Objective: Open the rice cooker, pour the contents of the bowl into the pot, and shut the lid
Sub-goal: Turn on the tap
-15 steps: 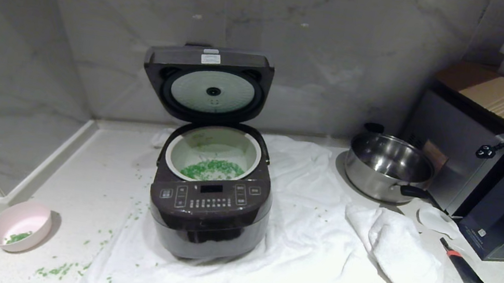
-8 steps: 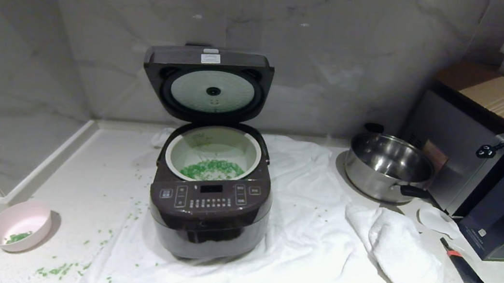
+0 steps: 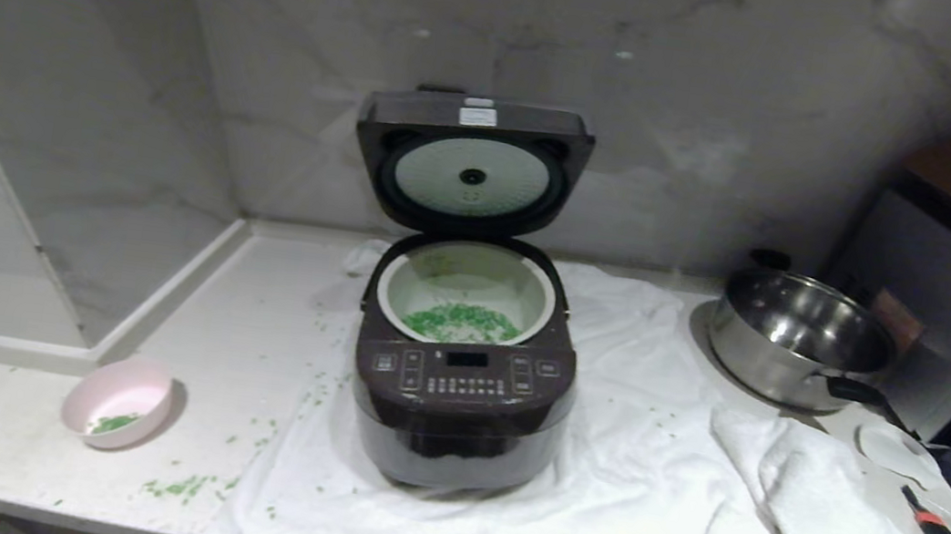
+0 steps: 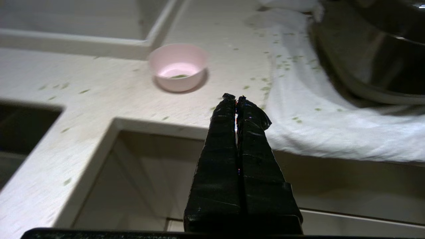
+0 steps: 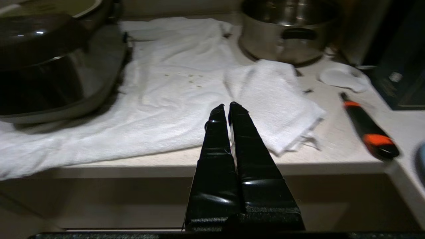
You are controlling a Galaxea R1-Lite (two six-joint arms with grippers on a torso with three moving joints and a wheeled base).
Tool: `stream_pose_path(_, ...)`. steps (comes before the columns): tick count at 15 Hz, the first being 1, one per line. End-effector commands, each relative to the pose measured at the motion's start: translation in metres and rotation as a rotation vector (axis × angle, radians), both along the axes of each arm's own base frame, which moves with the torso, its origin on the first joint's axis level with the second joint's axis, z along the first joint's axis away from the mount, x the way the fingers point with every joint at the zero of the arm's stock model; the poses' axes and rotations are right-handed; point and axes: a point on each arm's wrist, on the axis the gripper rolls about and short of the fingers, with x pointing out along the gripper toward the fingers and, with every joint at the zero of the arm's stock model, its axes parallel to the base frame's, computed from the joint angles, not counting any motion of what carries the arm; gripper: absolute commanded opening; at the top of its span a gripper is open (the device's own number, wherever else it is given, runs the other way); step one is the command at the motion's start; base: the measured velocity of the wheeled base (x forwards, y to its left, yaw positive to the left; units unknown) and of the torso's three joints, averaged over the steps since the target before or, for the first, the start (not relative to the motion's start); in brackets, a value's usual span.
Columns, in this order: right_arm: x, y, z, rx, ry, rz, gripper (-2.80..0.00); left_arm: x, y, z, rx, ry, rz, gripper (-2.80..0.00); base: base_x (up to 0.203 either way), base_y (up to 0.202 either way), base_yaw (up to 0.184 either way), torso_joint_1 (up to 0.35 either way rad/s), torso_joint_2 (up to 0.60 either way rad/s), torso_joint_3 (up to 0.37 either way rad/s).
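Rice cooker sits on white towel, lid hinged up against the wall, silvery round plate facing out. Pot inside the body, green bits heaped on its floor. Bowl upright on the counter, well apart from the cooker, a few green bits left inside; more bits scattered on the counter and the towel edge.

Left gripper off the counter's front edge, fingers pressed together, holding nothing; bowl ahead of its tips and a little to one side, cooker's dark body further off on the other side. Right gripper also fingers together, empty, out in front of the counter edge; folded cloth just beyond its tips, cooker off to one side, steel pan far ahead. Orange-and-black knife on the counter on the pan's side of the gripper. Neither arm shows in the head view.
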Motion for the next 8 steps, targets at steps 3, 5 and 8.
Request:
stream_pose_path(3, 0.0001, 0.0000, 0.0001, 0.001, 0.001, -0.001, -2.80, -0.0002, 0.0000, 0.0000, 0.000, -0.002, 0.002, -2.80, -0.001, -0.006, 0.176, 0.001, 0.00, 0.001)
stream_pose_path(5, 0.0000, 0.0000, 0.0000, 0.001, 0.000, 0.000, -2.80, 0.0000, 0.0000, -0.0004, 0.000, 0.000, 0.002, -2.80, 0.000, -0.007, 0.174, 0.001, 0.01, 0.004)
stream_pose_path(8, 0.0001, 0.0000, 0.0001, 0.001, 0.001, -0.001, -2.80, -0.0002, 0.0000, 0.0000, 0.000, -0.002, 0.002, -2.80, 0.001, -0.007, 0.174, 0.003, 0.01, 0.004)
